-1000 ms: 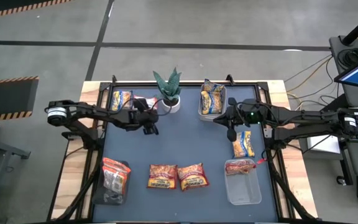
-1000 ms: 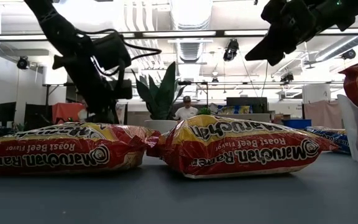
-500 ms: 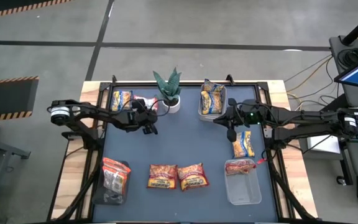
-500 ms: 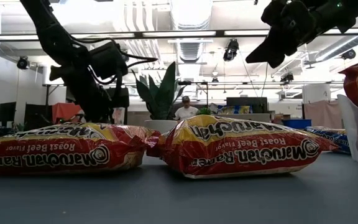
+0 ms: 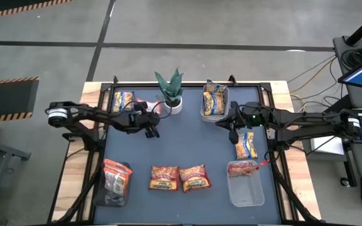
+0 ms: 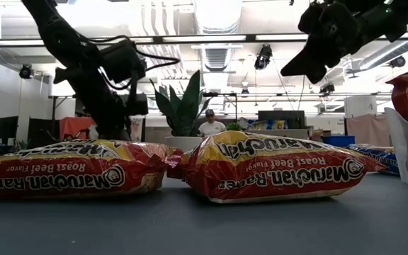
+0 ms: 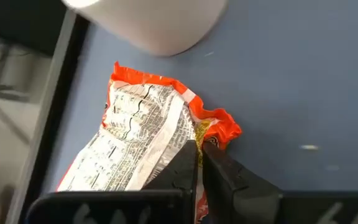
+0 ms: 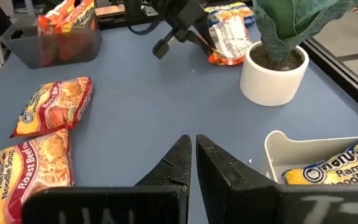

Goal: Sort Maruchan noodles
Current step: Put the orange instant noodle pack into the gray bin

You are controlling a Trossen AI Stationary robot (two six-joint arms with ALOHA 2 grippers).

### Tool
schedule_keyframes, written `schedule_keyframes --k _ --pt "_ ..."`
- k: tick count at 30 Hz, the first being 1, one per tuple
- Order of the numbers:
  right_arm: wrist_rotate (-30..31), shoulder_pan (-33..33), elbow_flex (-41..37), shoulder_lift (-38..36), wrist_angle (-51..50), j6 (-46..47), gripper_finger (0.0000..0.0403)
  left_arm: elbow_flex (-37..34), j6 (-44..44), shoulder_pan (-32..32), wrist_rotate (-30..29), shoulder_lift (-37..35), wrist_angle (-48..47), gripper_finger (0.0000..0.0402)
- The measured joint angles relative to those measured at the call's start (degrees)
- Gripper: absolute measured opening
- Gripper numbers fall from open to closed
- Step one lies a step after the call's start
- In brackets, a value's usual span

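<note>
plant point(image 5: 170, 91) between packets point(image 5: 124, 100), bin point(image 5: 213, 102)

Count from above: two orange-red Maruchan packets point(image 5: 164, 177) lying side by side on the mat, two yellow-and-blue packets point(image 5: 246, 145) loose, one orange-and-white packet point(image 5: 144, 104) by the single potted plant point(image 5: 170, 92). Bins point(image 5: 246, 184) visible: three, each with packets inside. Arms: two.

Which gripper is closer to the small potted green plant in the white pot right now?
Left. The left gripper sits just beside the small potted green plant in the white pot, on an orange-and-white ramen packet. The right gripper hangs farther off, across the table.
</note>
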Motion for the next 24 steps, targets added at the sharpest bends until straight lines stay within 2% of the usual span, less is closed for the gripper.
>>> schedule_keyframes --k 5,10,14,19,24 --pt "0.0 0.1 -0.1 0.5 0.1 0.6 0.0013 0.0 -3.7 -2.8 4.9 -1.6 0.0 0.0" --pt "0.0 0.5 -0.1 0.5 0.2 2.5 0.0013 0.0 -11.1 -8.4 11.7 -2.4 1.6 0.0" --pt "0.0 0.9 -0.1 0.5 0.4 2.5 0.0013 0.0 -16.1 -14.9 14.9 -2.2 9.6 0.0" --pt "0.0 0.9 -0.1 1.7 2.7 3.0 0.0013 0.1 -17.7 -21.4 14.9 -1.9 22.6 0.0001" --pt "0.0 1.7 -0.1 5.2 5.2 4.0 0.0013 0.2 -18.5 -22.5 9.9 -2.0 23.9 0.0001"
